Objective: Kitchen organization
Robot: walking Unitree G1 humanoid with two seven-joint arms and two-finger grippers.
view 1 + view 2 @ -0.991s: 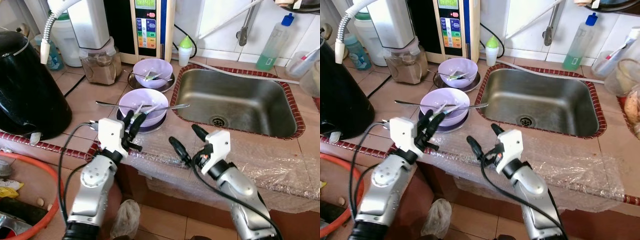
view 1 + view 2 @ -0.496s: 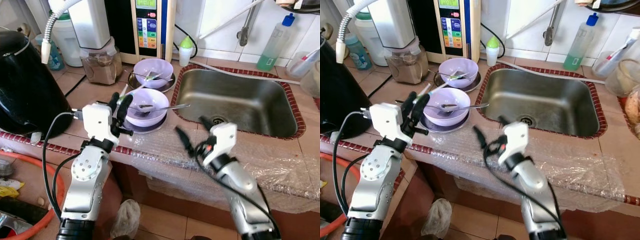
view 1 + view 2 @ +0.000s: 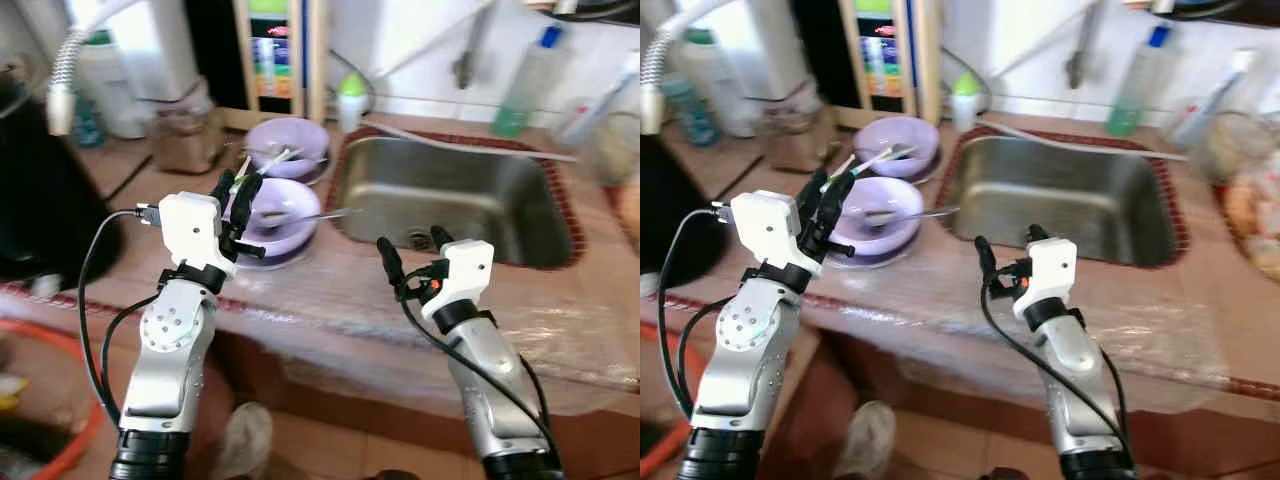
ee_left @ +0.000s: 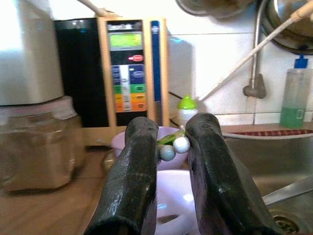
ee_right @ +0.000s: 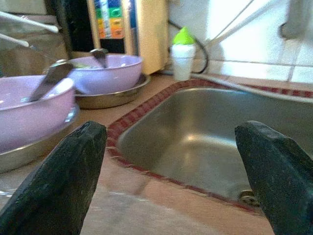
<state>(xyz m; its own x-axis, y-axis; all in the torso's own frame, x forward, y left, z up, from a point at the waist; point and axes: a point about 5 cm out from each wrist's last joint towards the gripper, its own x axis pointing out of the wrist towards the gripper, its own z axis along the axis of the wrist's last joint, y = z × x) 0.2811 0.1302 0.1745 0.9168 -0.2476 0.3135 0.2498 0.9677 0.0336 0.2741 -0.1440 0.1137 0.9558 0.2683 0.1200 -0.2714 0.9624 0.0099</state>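
Holding a pair of thin pale utensils, probably chopsticks [image 4: 174, 144], the left gripper [image 3: 238, 190] stands raised over the near purple bowl [image 3: 277, 210]; its two black fingers [image 4: 134, 171] are closed on the sticks, whose rounded ends show between the pads in the left wrist view. The sticks slant up and away toward the far purple bowl [image 3: 288, 140]. A long metal spoon [image 3: 318, 214] lies across the near bowl, its handle reaching toward the sink [image 3: 470, 195]; more cutlery rests in the far bowl. Each bowl sits on a metal plate [image 5: 113, 95]. The right gripper [image 3: 412, 248] hovers with fingers wide apart above the plastic-wrapped counter edge [image 3: 330, 310], just before the sink's near rim, holding nothing.

Judged step: carrying the chopsticks off the bowls, likely to the sink. To do it well, keep the clamp firm and the sticks level, since two slim rods can scissor or slip out of a narrow pinch; lift clear of the spoon before swinging across, and lower them into the basin rather than dropping them.

Beyond stand a glass jar [image 4: 34, 147], a small white bottle with a green cap [image 5: 183, 54], a green liquid bottle [image 4: 296, 98], and a wall appliance [image 4: 132, 73] with coloured buttons and a lit green display; its lettering is too small to read, and no brand is legible anywhere.
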